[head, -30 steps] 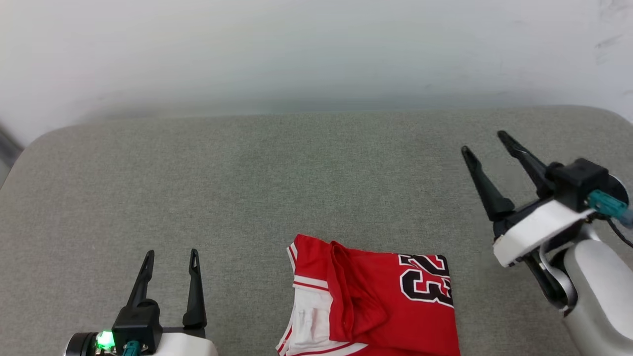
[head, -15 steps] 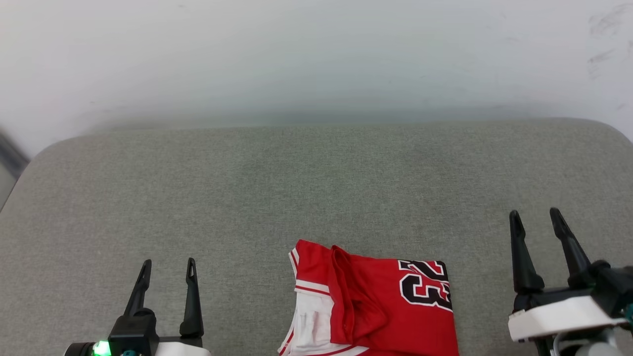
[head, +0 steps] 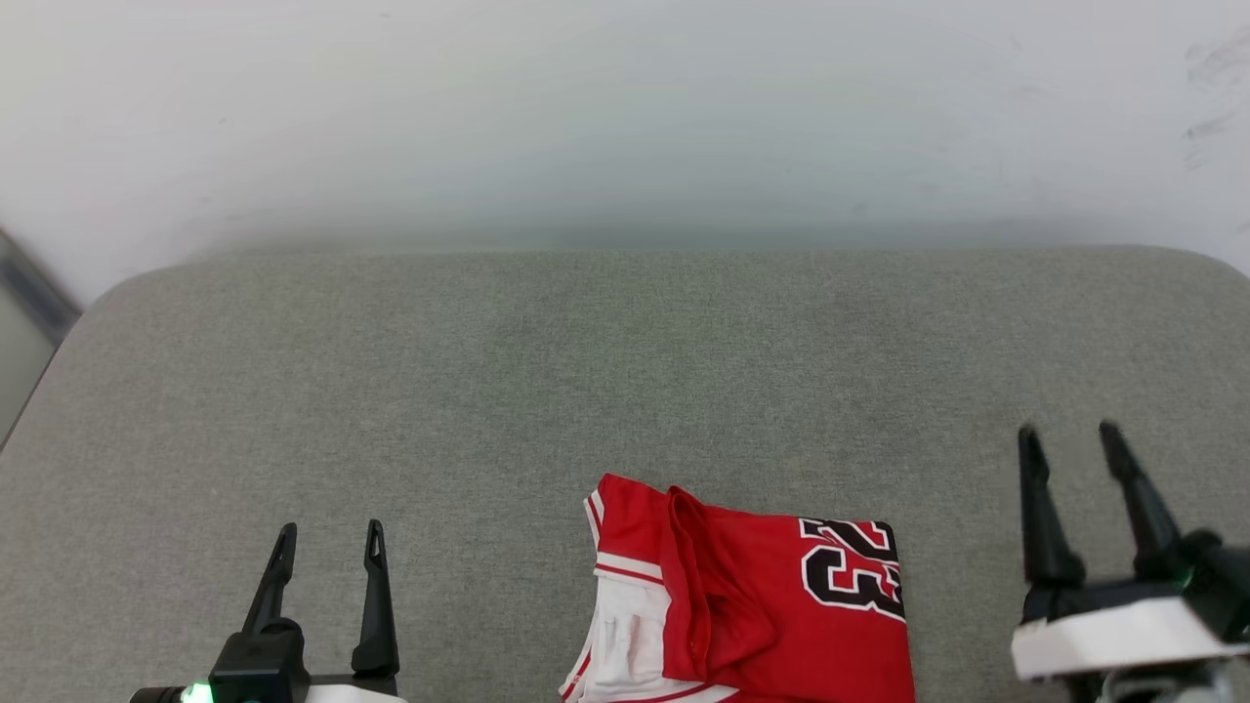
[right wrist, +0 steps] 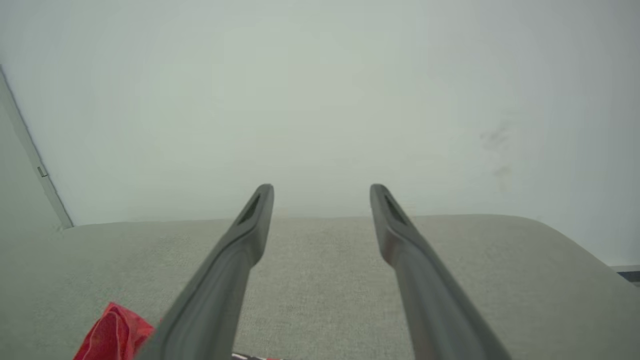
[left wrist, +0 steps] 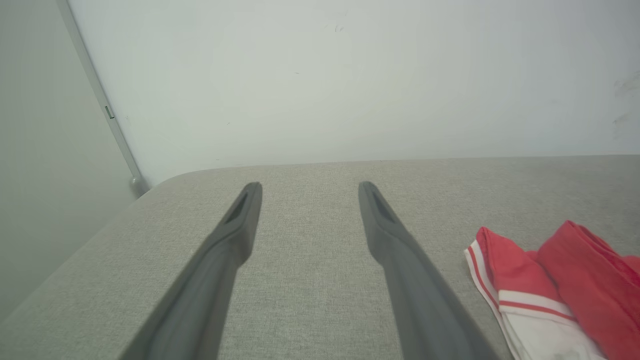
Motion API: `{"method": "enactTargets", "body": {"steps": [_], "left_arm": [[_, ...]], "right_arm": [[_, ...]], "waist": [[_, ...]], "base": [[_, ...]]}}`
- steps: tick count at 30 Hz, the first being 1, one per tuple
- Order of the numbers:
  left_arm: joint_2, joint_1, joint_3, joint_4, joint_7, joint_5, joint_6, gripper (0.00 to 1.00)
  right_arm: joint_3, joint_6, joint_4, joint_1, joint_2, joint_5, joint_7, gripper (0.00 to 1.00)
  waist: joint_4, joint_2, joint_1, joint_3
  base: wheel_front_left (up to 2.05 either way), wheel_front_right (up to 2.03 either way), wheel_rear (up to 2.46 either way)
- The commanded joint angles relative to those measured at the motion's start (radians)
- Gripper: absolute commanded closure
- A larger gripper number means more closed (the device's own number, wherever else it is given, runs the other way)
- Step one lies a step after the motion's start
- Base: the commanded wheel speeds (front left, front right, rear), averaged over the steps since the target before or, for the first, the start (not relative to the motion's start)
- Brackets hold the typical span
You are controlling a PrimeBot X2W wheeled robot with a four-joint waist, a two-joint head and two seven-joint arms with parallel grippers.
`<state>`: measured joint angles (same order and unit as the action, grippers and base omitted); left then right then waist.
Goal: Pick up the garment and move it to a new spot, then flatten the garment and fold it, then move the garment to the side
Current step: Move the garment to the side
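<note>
The pale wall (head: 625,117) takes up the top of the head view. Below it the grey fabric surface (head: 469,391) spans the frame, its far corners rounded. The garment (head: 752,625) lies folded on it at the bottom centre, cut off by the lower edge. It is red, with a white sleeve and striped trim on its left part and the number 23 on its right. The right gripper (head: 1066,434) stands at the lower right and the left gripper (head: 330,532) at the lower left. Both are clear of the garment, fingers spread and holding nothing.
</note>
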<state>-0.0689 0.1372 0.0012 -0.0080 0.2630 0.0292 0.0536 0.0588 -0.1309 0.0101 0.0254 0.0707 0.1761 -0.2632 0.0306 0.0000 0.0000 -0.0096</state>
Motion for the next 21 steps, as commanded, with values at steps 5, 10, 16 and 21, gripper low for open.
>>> {"method": "enactTargets", "body": {"steps": [5, 10, 16, 21], "left_arm": [[0.002, -0.008, 0.001, 0.001, 0.002, -0.002, -0.008, 0.00], [0.004, -0.025, -0.002, 0.004, 0.002, -0.005, -0.017, 0.00], [0.006, -0.046, -0.004, 0.000, 0.002, -0.003, -0.018, 0.00], [0.009, -0.069, -0.009, -0.005, 0.002, 0.000, -0.021, 0.00]], "right_arm": [[-0.065, 0.000, 0.011, -0.157, 0.125, 0.025, 0.059, 0.00], [-0.354, 0.001, 0.019, -0.321, 0.385, 0.247, 0.511, 0.00], [-0.440, 0.001, 0.040, -0.354, 0.493, 0.499, 0.834, 0.00], [-0.424, 0.000, 0.093, -0.316, 0.506, 0.697, 0.998, 0.00]], "waist": [[0.004, 0.0000, 0.0000, 0.008], [0.012, 0.0000, 0.0000, 0.031], [0.024, 0.0000, 0.0000, 0.057], [0.040, 0.0000, 0.0000, 0.096]], "base": [[0.00, 0.00, 0.00], [0.00, 0.00, 0.00], [0.00, 0.00, 0.00], [0.00, 0.00, 0.00]]}}
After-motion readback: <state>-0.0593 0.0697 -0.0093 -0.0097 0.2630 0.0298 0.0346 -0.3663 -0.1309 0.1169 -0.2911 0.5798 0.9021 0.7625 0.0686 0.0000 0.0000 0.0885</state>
